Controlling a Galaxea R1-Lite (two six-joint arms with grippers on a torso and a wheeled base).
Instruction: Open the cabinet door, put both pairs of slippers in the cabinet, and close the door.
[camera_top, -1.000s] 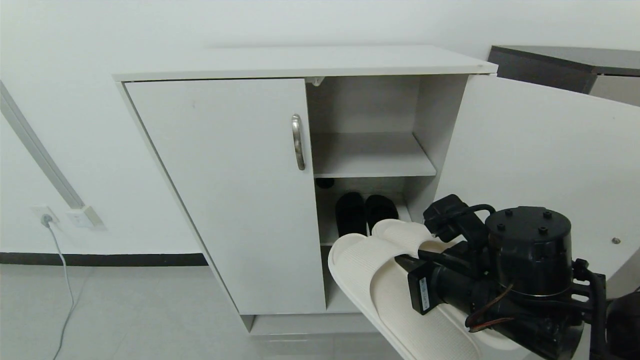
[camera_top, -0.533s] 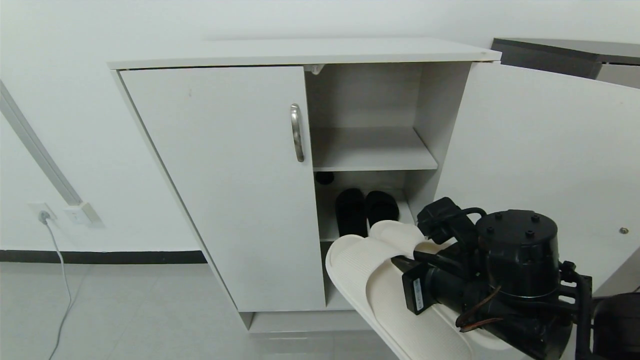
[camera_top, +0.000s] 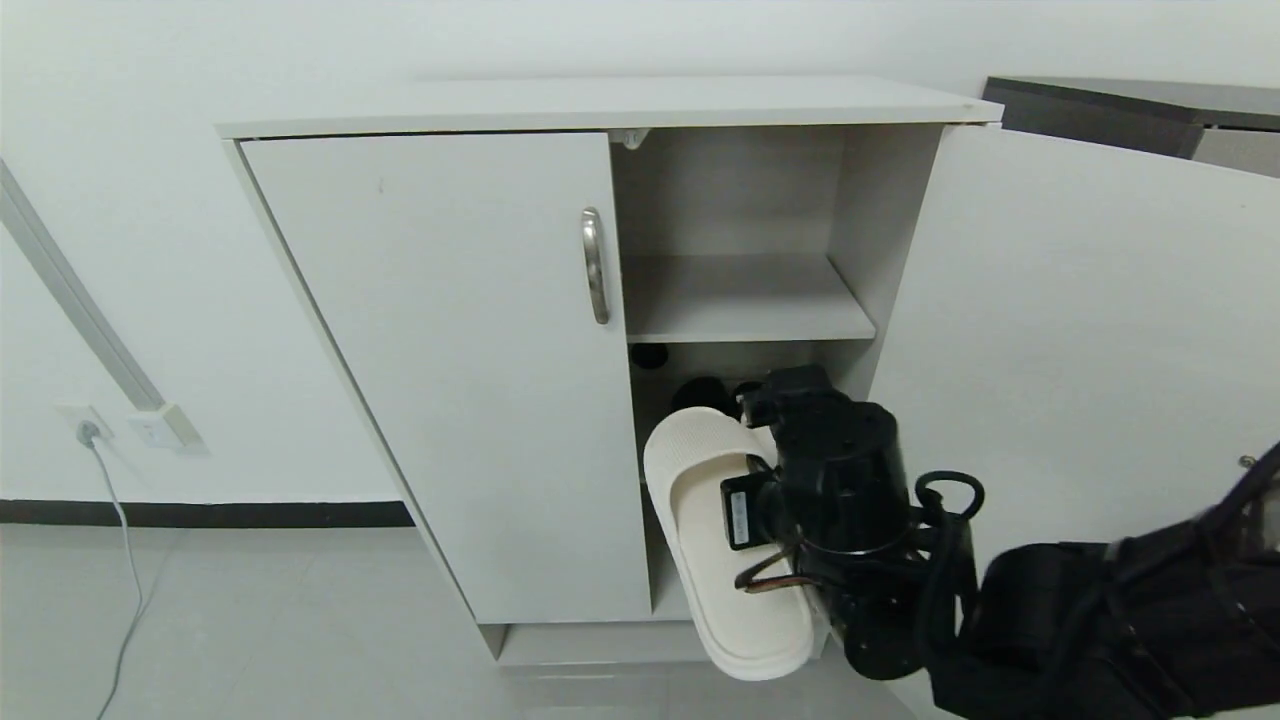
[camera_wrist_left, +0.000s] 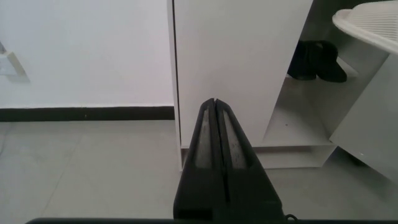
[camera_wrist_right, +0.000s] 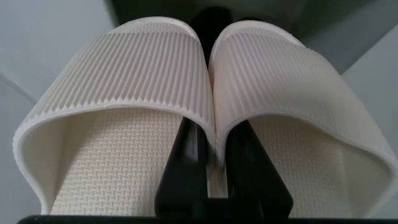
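Placing step, second pair. Cabinet (camera_top: 600, 100) with right door (camera_top: 1060, 330) swung wide, left door (camera_top: 440, 370) shut. Black slippers (camera_top: 703, 392) already inside on the lower shelf (camera_wrist_left: 351, 68). White slippers (camera_top: 715, 540) low at the cabinet mouth, just in front of the black pair, tipped steeply with one end hanging down toward the floor (camera_top: 250, 620). Held by the right gripper (camera_wrist_right: 214, 146): fingers (camera_wrist_right: 183, 171) closed to a narrow gap on the two inner strap edges, pinching both slippers together side by side (hold looks thin, on soft edges only). Left gripper (camera_wrist_left: 214, 109) low, out in front of the shut door, fingers pressed fully together, nothing in them. Judged roughly midway: door open, one pair stowed, one pair in hand, closing not yet done. Next, probably: level the pair and choose a free spot, with the upper shelf (camera_top: 745, 300) bare and the bottom compartment (camera_top: 672, 600) seemingly free too. Then slide in clear of the door edge and the black pair, and set down before letting go. After that, back out and swing the right door shut.
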